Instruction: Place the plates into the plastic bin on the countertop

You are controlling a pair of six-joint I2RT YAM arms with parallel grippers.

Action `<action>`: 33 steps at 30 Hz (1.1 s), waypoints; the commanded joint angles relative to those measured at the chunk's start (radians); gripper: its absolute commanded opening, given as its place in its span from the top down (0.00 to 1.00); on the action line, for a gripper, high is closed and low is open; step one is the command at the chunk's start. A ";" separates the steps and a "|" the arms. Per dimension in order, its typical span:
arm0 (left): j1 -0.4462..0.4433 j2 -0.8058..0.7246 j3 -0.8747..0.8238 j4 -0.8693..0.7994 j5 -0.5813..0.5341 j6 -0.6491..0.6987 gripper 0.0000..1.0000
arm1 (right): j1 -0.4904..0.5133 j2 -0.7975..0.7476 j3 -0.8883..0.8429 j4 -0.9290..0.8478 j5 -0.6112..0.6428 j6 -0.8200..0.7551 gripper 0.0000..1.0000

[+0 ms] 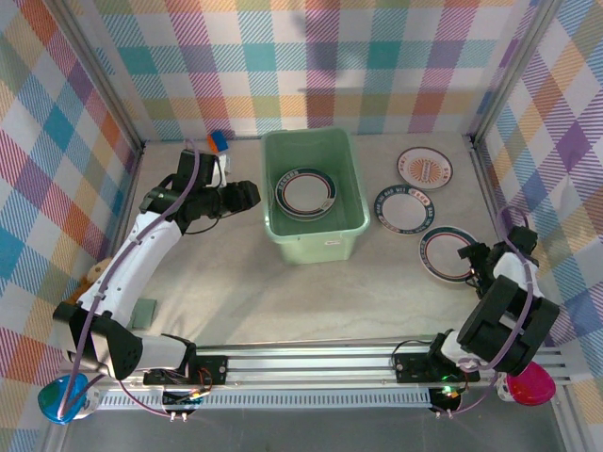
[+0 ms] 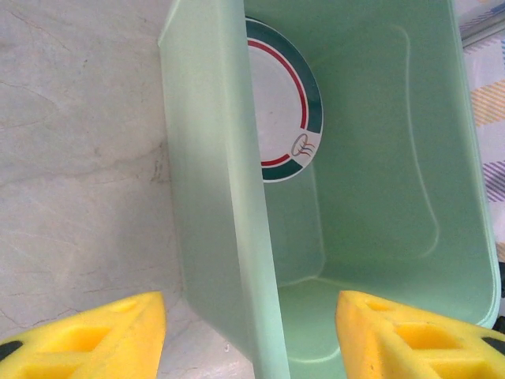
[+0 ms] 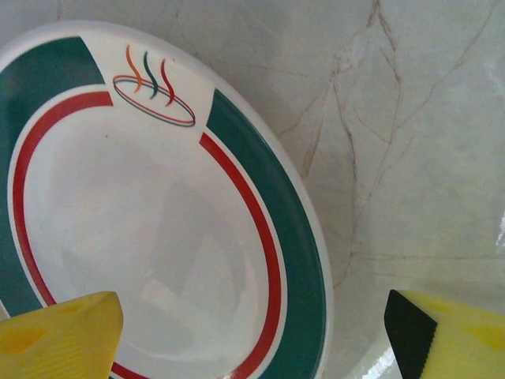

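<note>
The pale green plastic bin (image 1: 317, 243) stands mid-countertop (image 1: 236, 297) with a stack of plates (image 1: 304, 193) inside. Three more plates lie to its right: an orange-patterned one (image 1: 424, 169), a teal-rimmed one (image 1: 402, 207) and a teal-and-red-rimmed one (image 1: 443, 252). My left gripper (image 1: 251, 195) hovers open at the bin's left wall (image 2: 213, 197); its yellow fingers (image 2: 102, 339) stand either side of the rim without touching it. The top plate in the bin (image 2: 280, 103) lies beyond. My right gripper (image 1: 473, 260) is open over the nearest plate (image 3: 158, 221), its fingers (image 3: 63, 335) straddling that plate's right rim.
Plaid walls and aluminium rails close in the countertop on three sides. A small blue-and-orange object (image 1: 219, 141) sits at the back left corner. A tan item (image 1: 94, 273) and a grey-green square (image 1: 144, 311) lie near the left arm.
</note>
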 commanded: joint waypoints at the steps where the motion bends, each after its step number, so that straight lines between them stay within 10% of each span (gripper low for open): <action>1: -0.017 0.006 0.022 -0.026 -0.018 -0.018 0.41 | -0.010 0.023 -0.012 0.050 0.003 -0.008 0.13; 33: -0.060 0.026 0.003 -0.003 -0.055 -0.047 0.41 | -0.010 0.198 0.044 0.121 -0.108 0.021 0.46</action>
